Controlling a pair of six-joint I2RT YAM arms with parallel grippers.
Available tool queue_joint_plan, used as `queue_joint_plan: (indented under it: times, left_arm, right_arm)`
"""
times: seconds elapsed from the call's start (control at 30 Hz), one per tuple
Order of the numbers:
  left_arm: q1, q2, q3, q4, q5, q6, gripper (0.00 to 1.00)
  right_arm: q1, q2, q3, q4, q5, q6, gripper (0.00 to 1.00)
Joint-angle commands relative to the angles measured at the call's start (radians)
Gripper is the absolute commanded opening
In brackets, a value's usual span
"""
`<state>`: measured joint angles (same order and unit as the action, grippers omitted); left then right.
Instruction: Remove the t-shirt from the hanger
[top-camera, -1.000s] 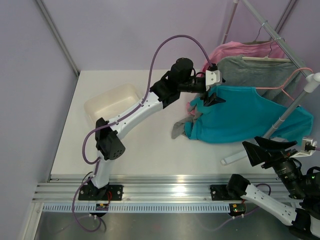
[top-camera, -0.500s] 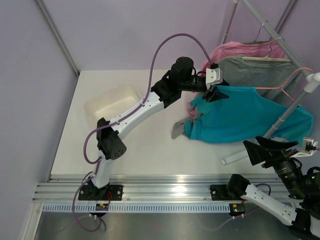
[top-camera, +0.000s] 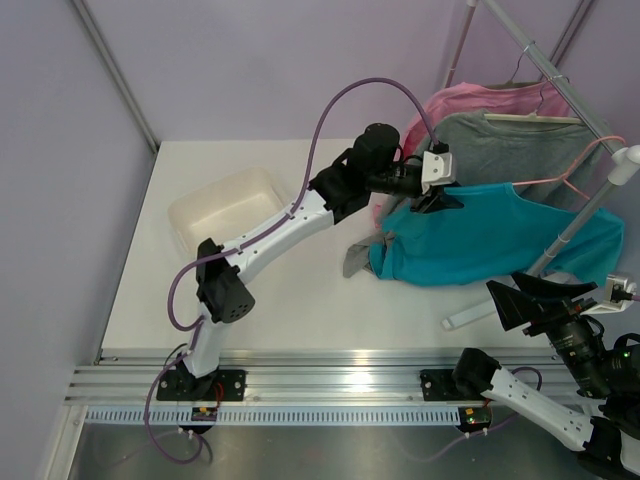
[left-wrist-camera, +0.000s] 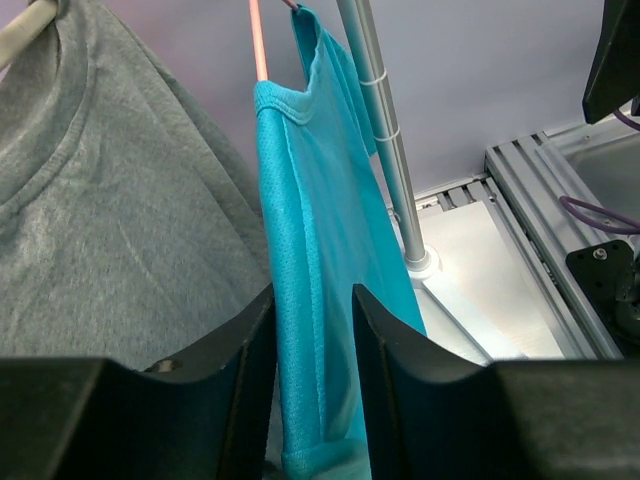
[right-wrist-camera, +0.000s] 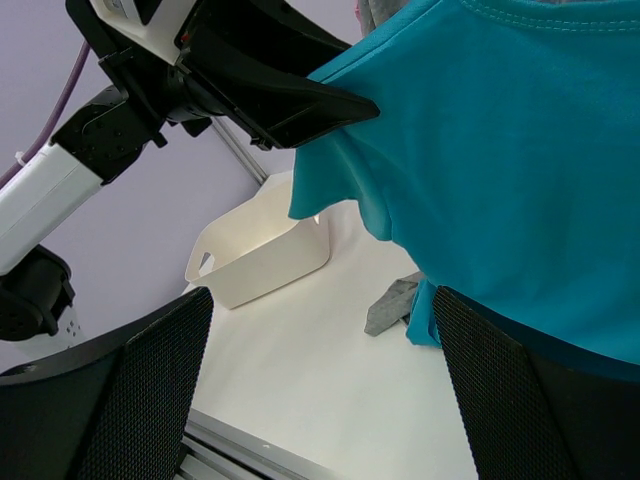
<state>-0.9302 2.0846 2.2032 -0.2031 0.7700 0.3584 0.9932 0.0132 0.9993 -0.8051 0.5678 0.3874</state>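
Note:
The teal t-shirt (top-camera: 505, 240) hangs on the thin pink wire hanger (top-camera: 560, 175) from the rack rail, its lower edge on the table. My left gripper (top-camera: 440, 203) is at the shirt's left shoulder, closing on a fold of the fabric. In the left wrist view the teal fabric (left-wrist-camera: 312, 200) fills the narrow gap between the black fingers (left-wrist-camera: 240, 360), and the pink hanger wire (left-wrist-camera: 258, 40) runs up above it. My right gripper (top-camera: 520, 300) is open and empty, at the front right, in front of the shirt (right-wrist-camera: 520, 150).
A grey t-shirt (top-camera: 500, 135) and a pink one (top-camera: 470, 100) hang behind the teal one. The rack's pole (left-wrist-camera: 385, 130) and base stand on the right. A white bin (top-camera: 225, 205) sits at the back left. A grey sleeve (top-camera: 358, 258) lies on the table.
My left gripper has moved right and a little toward the front, taking the teal shirt's left shoulder with it. The shirt's left side now looks pulled taut. The right arm has not moved.

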Motion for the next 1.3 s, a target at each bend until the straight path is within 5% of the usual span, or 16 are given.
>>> queue_joint_plan:
  times: [0.0,0.17,0.23,0.87,1.27]
  left_arm:
    - [0.002,-0.017,0.001,-0.016,-0.011,0.017,0.35]
    - [-0.007,-0.021,0.006,-0.016,-0.055,0.011,0.21]
    - [-0.019,-0.027,0.006,-0.003,-0.087,0.011,0.0]
    - [-0.056,-0.187,-0.123,0.289,-0.396,-0.164,0.0]
    - [-0.056,-0.285,-0.249,0.386,-0.452,-0.188,0.0]
  right_arm:
    - [0.007,-0.05,-0.002,0.026,0.024,-0.028,1.0]
    - [0.007,-0.056,-0.004,0.023,0.03,-0.028,0.99]
    - [0.007,-0.056,-0.004,0.021,0.033,-0.028,1.0]
    - [0.007,-0.05,-0.004,0.015,0.05,-0.024,0.99]
    - [0.007,-0.036,-0.002,0.015,0.072,-0.022,1.0]
